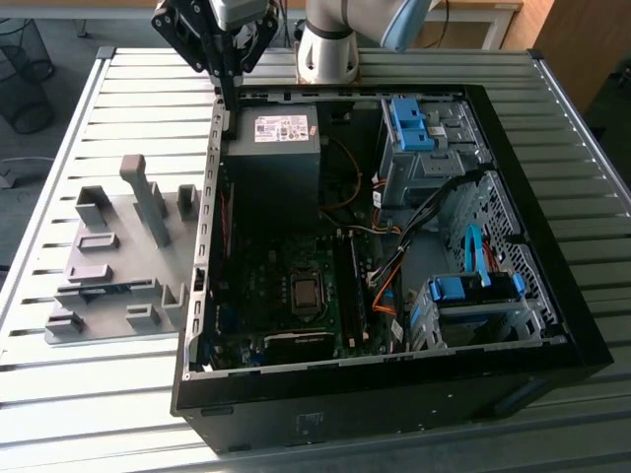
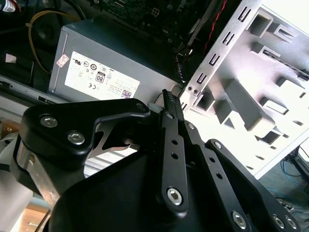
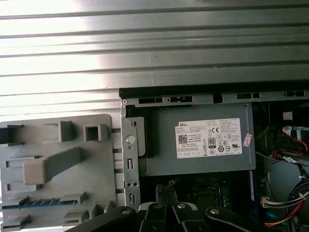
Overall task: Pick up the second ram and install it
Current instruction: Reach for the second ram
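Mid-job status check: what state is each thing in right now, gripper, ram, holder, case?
computer case: lying on its side on the table, panel off, interior exposed.
power supply: mounted inside the case.
grey holder: on the table beside the case.
second ram: sitting in the grey holder, not picked up.
gripper: shut, empty, above the case's rear edge.

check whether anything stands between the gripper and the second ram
Nothing covers the second ram; it lies open from above in a slot of the grey holder beside the case. The gripper hangs by the case's side wall. On a level path, that wall and the holder's small blocks stand between.
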You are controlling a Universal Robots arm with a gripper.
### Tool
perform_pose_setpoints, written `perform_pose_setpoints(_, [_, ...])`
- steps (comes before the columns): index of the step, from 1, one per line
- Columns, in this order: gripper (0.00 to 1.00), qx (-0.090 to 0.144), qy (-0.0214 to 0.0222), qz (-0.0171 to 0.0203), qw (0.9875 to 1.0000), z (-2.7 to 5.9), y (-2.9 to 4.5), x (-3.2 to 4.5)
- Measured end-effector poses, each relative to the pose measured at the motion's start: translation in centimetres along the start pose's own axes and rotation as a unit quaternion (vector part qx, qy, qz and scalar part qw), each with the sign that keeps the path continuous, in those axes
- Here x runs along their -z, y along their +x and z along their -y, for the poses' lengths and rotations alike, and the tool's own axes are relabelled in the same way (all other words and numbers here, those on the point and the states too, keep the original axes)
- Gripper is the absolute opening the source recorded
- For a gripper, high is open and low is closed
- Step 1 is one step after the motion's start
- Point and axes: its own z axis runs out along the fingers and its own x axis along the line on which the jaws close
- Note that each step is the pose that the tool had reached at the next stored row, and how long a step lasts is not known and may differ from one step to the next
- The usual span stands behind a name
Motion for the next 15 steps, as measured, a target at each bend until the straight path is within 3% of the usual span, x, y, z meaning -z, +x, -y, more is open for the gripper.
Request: perform_pose_setpoints(15, [0.1, 0.0, 0.0, 0.0, 1.0, 0.05, 0.69, 0.01])
